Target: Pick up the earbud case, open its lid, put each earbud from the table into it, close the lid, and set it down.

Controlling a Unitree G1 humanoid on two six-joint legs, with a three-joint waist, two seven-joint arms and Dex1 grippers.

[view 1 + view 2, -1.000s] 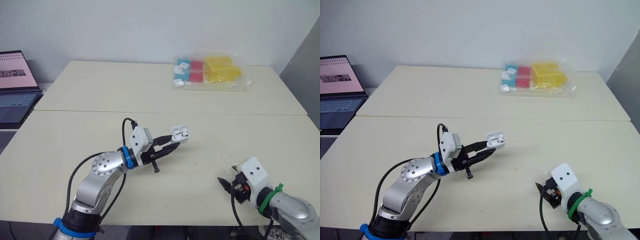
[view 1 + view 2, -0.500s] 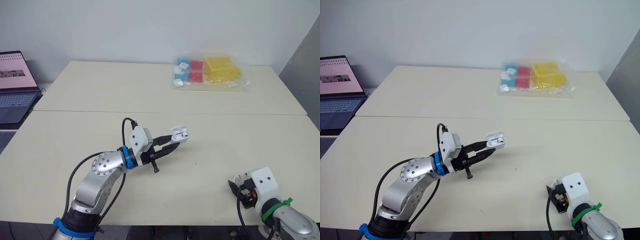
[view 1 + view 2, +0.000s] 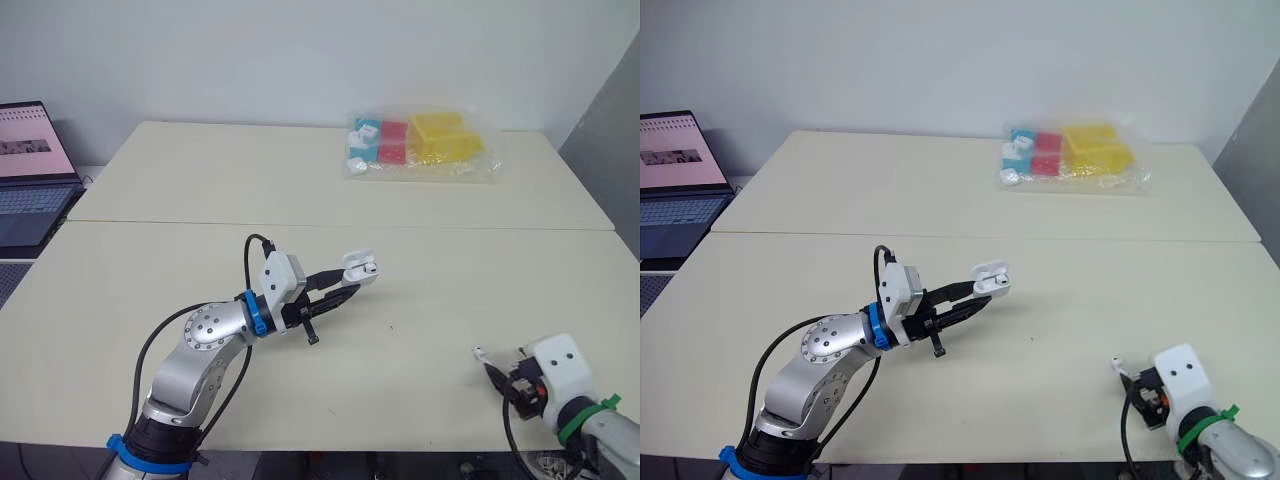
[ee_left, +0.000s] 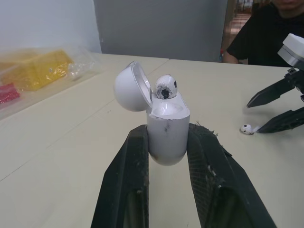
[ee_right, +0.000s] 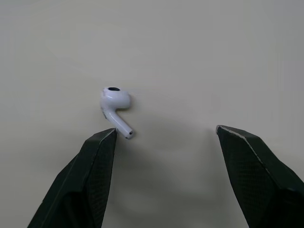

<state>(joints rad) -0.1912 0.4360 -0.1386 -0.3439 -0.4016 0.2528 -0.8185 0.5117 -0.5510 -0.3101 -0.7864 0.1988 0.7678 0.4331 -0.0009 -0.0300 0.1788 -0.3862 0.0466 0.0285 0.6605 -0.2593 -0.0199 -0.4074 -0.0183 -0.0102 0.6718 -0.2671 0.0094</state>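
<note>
One loose earbud (image 5: 115,100) lies on the table (image 3: 150,260) near its front right edge, with the right claw (image 5: 166,128) over it. The claw's two black fingers are spread wide apart; the earbud's stem ends just beside one fingertip (image 5: 107,137), and I cannot tell whether they touch. The other finger is well apart from it.

Farther in, toward the middle of the table, the left claw (image 3: 340,287) is clamped on the earbud case (image 4: 167,130), one finger on each side of its lower body, holding it upright above the tabletop. The lid (image 4: 129,88) is swung back and open, and a second earbud (image 4: 165,87) sits in the case, its head showing above the rim.

At the far side lies a clear plastic bag (image 3: 420,145) of yellow, red and blue things. A laptop (image 3: 30,170) stands open off the table's far left. In the left wrist view a person in a black shirt (image 4: 259,35) sits beyond the table.
</note>
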